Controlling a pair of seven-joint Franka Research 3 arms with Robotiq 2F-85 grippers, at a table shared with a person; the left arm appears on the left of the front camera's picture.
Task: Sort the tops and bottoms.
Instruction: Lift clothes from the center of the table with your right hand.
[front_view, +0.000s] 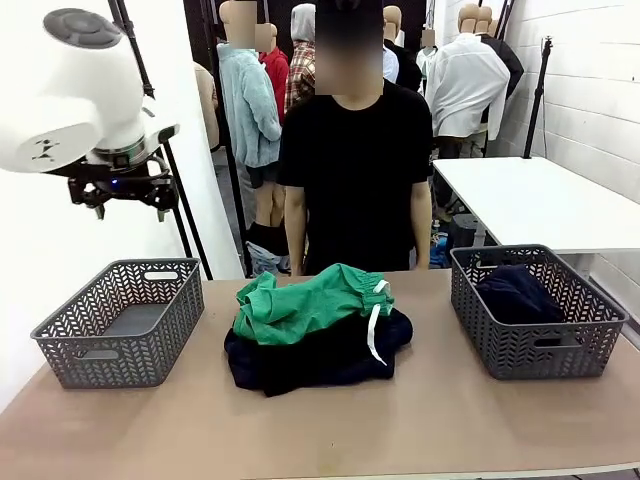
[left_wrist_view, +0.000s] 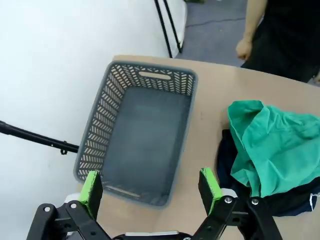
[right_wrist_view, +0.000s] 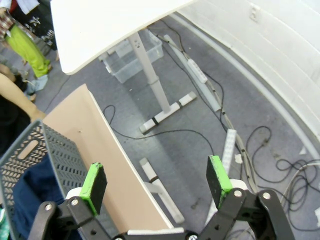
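The bright green bottoms (front_view: 310, 300) with a white drawstring lie crumpled at the table's middle, on top of a dark garment (front_view: 320, 358). I cannot tell whether that dark garment is one of the tops. My left arm (front_view: 70, 100) hangs high over the table's left end. In the left wrist view my left gripper (left_wrist_view: 150, 186) is open and empty above the empty left basket (left_wrist_view: 140, 135), with the bottoms (left_wrist_view: 275, 150) off to the side. My right gripper (right_wrist_view: 156, 183) is open and empty, out past the table's right edge, over the floor.
The grey lattice basket on the left (front_view: 125, 320) is empty. The one on the right (front_view: 535, 315) holds a dark blue garment (front_view: 515, 290). A person in black (front_view: 355, 170) stands at the far edge, hands down. A white table (right_wrist_view: 110, 25) and floor cables (right_wrist_view: 260, 150) lie to the right.
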